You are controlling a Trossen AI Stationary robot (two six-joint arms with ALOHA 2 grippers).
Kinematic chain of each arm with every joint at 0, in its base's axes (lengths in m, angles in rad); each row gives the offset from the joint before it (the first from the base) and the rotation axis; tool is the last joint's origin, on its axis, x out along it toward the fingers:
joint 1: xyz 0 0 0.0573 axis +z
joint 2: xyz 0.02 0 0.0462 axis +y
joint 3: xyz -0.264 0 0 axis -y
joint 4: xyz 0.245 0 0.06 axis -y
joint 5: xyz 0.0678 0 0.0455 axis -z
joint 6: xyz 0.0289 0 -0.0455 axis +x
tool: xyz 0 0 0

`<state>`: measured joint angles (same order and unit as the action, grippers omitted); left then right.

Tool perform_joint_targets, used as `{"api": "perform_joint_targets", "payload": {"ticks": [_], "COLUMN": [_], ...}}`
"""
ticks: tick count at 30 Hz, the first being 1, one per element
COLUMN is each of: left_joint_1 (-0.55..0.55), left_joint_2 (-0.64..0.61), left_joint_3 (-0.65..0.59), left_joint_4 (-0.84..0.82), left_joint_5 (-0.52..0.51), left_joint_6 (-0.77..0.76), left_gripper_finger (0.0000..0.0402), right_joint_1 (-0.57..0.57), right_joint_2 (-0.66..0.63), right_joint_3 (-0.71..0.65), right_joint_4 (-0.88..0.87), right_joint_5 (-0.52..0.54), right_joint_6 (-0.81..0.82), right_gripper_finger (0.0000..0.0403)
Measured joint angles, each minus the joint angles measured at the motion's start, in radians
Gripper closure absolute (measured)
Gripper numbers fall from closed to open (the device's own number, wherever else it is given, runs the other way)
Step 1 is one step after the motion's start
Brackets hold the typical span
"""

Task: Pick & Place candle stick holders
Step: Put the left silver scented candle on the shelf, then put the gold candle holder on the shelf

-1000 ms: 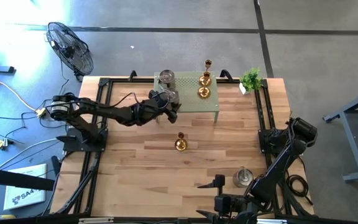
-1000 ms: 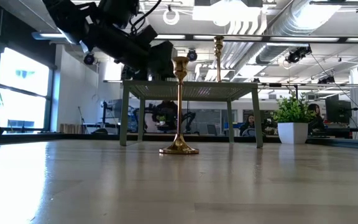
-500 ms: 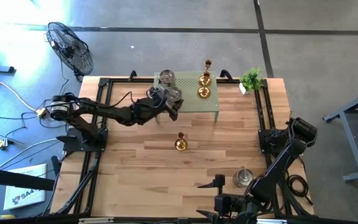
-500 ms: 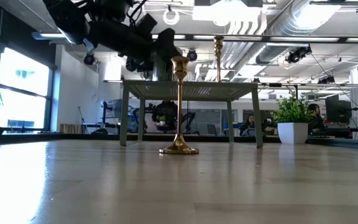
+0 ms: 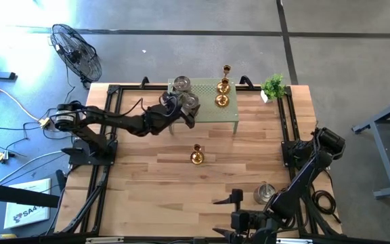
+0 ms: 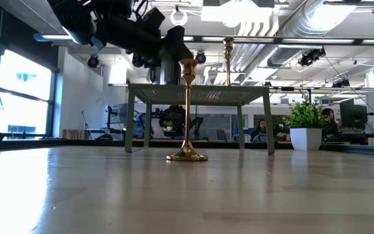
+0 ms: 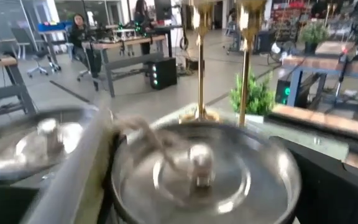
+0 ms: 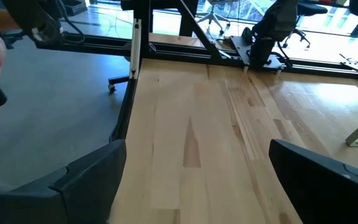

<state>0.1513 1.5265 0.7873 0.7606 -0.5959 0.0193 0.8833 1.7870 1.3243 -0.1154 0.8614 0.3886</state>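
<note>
My left gripper (image 5: 187,108) reaches from the table's left over the left part of the green perforated stand (image 5: 227,112) and is open by a silver candle stick holder (image 5: 189,102). A second silver holder (image 5: 181,84) stands on the stand behind it. Two gold holders (image 5: 222,100) (image 5: 223,85) stand on the stand's right part. A third gold holder (image 5: 196,157) stands upright by its round base on the table's middle. The third silver holder (image 5: 264,193) stands near the front right, beside my open, empty right gripper (image 5: 237,198). My left gripper holds nothing between its two fingers. The fingers come about level from the table's left. The holder by them stays upright over the stand (image 6: 200,93). Whether its base touches the stand top I cannot tell.
A small potted plant (image 5: 273,86) stands at the table's far right corner. A black floor fan (image 5: 76,51) stands beyond the far left corner. Black rails (image 5: 103,135) run along both table sides. Bare wood lies between the stand and the near edge.
My left gripper has risen a little and moved toward the table's far edge, over the stand's left part, staying open and carrying nothing. The holders have kept still.
</note>
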Motion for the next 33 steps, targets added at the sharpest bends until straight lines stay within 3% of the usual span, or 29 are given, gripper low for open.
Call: {"api": "perform_joint_targets", "payload": {"ticks": [8, 29, 33], "left_joint_1": [-0.001, -0.003, -0.038], "left_joint_2": [0.0, -0.006, -0.041], "left_joint_3": [0.064, 0.216, 0.268], "left_joint_4": [-0.005, -0.01, -0.011], "left_joint_5": [0.04, 0.011, 0.011], "left_joint_6": [0.003, 0.14, 0.286], "left_gripper_finger": [0.0024, 0.0024, 0.0024], "right_joint_1": [-0.001, -0.001, -0.001], "right_joint_2": [0.0, 0.0, 0.0], "right_joint_3": [0.0, 0.0, 0.0], "right_joint_4": [0.0, 0.0, -0.001], "right_joint_5": [-0.001, 0.003, 0.018], "right_joint_6": [-0.002, 0.024, 0.023], "right_gripper_finger": [0.0013, 0.0013, 0.0013]}}
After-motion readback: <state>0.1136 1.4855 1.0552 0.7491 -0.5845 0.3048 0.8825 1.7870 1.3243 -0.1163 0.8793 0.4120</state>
